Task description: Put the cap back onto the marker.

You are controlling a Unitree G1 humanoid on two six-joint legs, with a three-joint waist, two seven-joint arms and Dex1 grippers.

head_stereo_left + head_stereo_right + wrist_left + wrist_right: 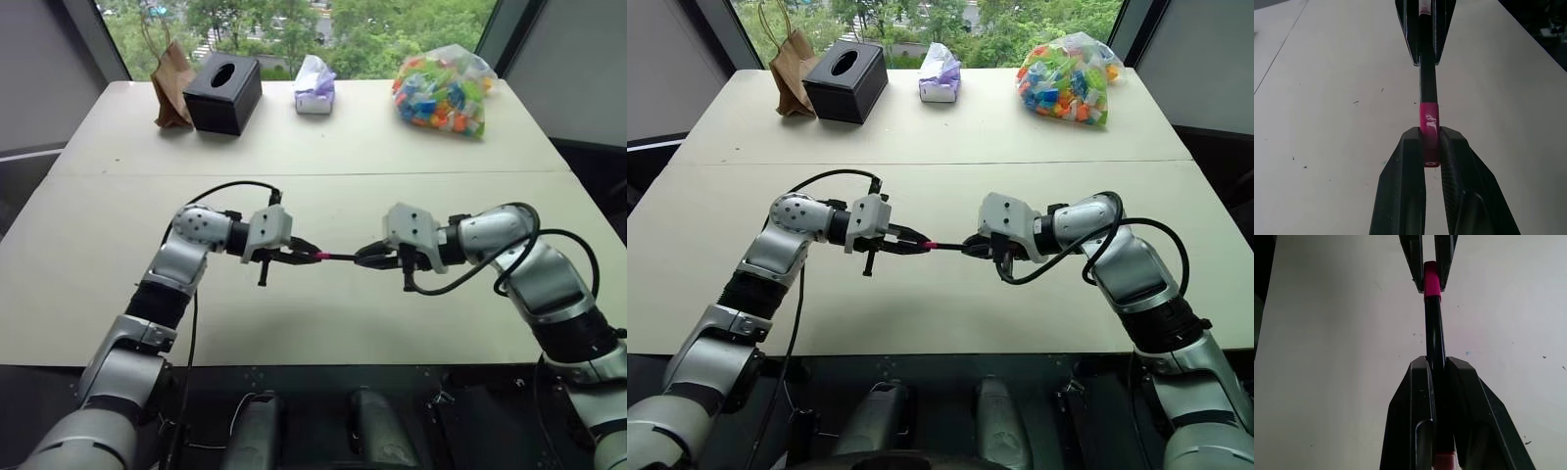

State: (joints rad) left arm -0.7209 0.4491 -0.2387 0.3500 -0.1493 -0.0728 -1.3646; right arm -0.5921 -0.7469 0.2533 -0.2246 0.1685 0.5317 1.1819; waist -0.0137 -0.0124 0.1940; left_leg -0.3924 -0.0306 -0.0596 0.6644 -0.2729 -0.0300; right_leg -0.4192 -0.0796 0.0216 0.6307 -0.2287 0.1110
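Fingers of both arms are clamped shut, each pair on one part of the job. The left gripper (pixel 1431 147) pinches the cap (pixel 1429 132), and the right gripper (pixel 1439 369) pinches the marker (pixel 1434 330) partway along its black barrel. The two grippers face each other above the middle of the desk (pixel 323 147), nearer its front edge than its far one, with nothing resting on the surface beneath them.

What the coming move turns on is alignment: the marker's long axis runs straight from one pair of fingers to the other, roughly parallel to the front edge, and the cap sits on the same line. In both wrist views the cap already meets the barrel's end with no visible gap, so it looks started or seated; how deep it sits I cannot tell. A further push would have to run straight along that axis, and either arm could give it.

One marker, one cap. Along the far edge stand one brown paper bag (pixel 172 83), one black tissue box (pixel 223 92), one small tissue pack (pixel 314 86) and one clear bag of coloured pieces (pixel 443 90), all well apart from the grippers.
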